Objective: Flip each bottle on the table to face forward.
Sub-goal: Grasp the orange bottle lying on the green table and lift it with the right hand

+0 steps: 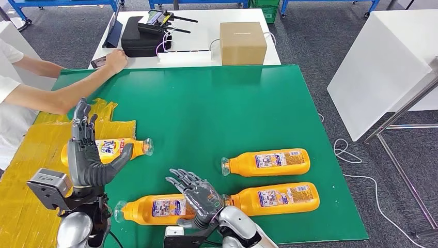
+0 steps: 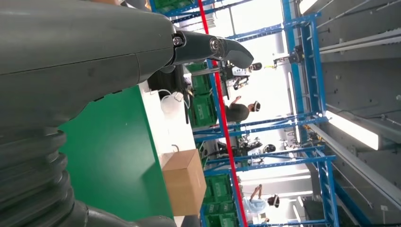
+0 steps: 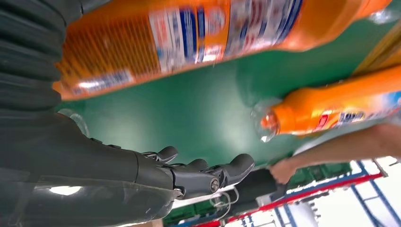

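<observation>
Bottles (image 1: 268, 163), 4, labels unreadable

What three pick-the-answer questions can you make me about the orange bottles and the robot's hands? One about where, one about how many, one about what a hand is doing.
1. Where is the brown box?
A. On the white table beyond the green mat
B. On the yellow sheet
C. In the robot's left hand

2. How many orange bottles lie on the table?
A. Two
B. Four
C. Six

3. What is the left hand doing?
A. Squeezing a bottle
B. Raised, fingers apart, holding nothing
C. Pressing the box

Answers: 1 A, the box sits past the mat's far edge. 2 B, the head view shows four lying on their sides. 3 B, its fingers point up, empty.
</observation>
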